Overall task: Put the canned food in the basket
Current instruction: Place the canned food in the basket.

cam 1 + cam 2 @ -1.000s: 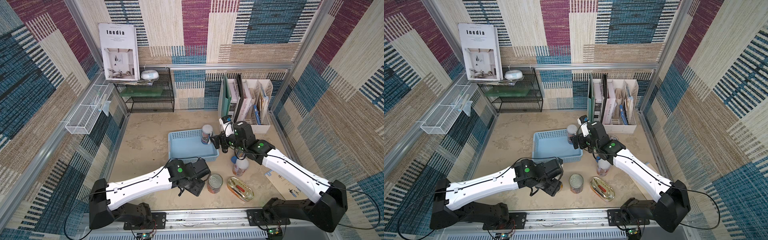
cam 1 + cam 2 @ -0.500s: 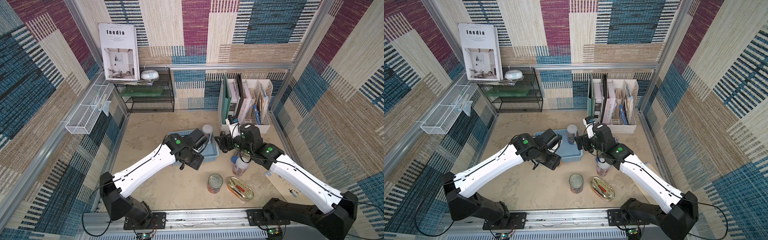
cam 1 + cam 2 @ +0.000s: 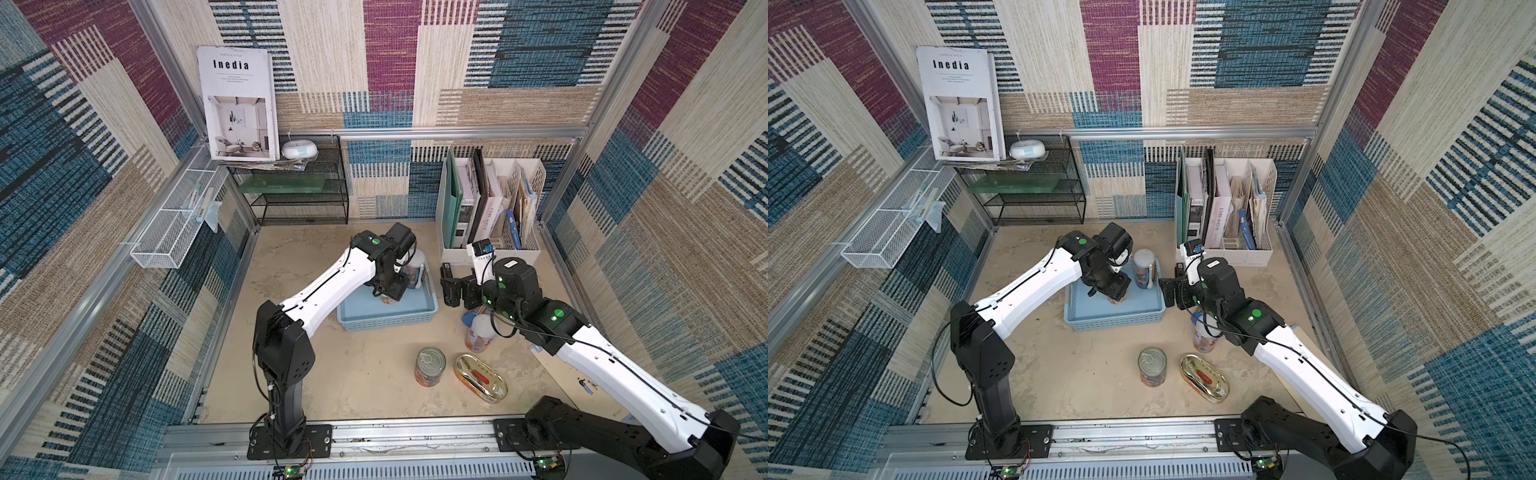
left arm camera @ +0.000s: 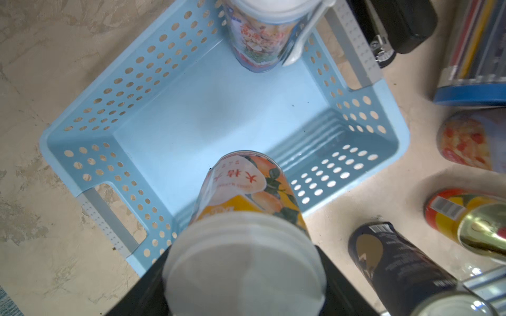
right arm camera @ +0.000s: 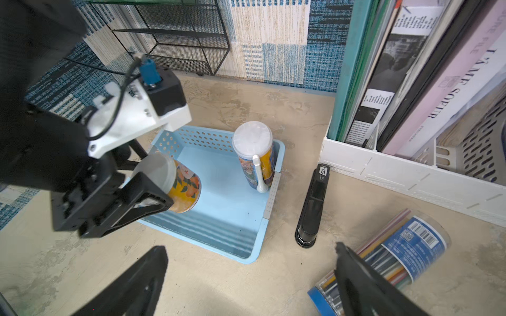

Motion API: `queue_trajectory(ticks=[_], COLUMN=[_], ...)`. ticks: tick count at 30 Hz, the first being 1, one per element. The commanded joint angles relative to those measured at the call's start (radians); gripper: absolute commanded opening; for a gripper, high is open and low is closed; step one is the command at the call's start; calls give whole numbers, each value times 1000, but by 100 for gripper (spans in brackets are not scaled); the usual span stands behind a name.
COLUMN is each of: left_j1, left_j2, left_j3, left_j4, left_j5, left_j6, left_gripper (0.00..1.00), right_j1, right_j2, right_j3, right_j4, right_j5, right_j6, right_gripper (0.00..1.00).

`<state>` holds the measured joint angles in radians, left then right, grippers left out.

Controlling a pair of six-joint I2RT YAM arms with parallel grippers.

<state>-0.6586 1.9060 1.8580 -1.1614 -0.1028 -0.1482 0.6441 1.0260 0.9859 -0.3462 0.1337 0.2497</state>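
The left tool [image 5: 161, 187], clamped on the orange-label can [image 4: 246, 191], carries it above the blue basket [image 4: 383, 142] mid-counter, apparently to stand it near the corner can [image 5: 254, 156], while the right tool [image 3: 457, 290] hangs wide open and empty beside the basket.

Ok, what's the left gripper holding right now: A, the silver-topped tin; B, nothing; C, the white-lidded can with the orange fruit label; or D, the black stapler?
C: in the right wrist view the left gripper clamps the white-lidded can with the orange fruit label over the light-blue basket.
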Motion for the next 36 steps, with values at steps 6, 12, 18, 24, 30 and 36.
queue_trajectory(ticks=[6, 12, 18, 24, 30, 36], left_j1=[94, 165, 214, 246, 272, 289], left_j2=[43, 76, 85, 111, 133, 130], left_j3=[-18, -52, -105, -116, -144, -180], left_j4=[104, 154, 224, 241, 277, 316], left_j5=[-49, -31, -50, -79, -100, -115], left_j6=[19, 15, 6, 10, -2, -17], left_gripper=[40, 41, 41, 44, 46, 55], right_j1=[2, 1, 3, 6, 18, 67], right_j2=[3, 5, -24, -63, -88, -61], right_j3=[-32, -67, -110, -151, -140, -161], right_j4=[3, 23, 36, 6, -42, -115], right_j5=[-28, -93, -200, -239, -276, -276], right_j6=[33, 34, 47, 48, 30, 39], right_gripper=[99, 99, 99, 99, 99, 99])
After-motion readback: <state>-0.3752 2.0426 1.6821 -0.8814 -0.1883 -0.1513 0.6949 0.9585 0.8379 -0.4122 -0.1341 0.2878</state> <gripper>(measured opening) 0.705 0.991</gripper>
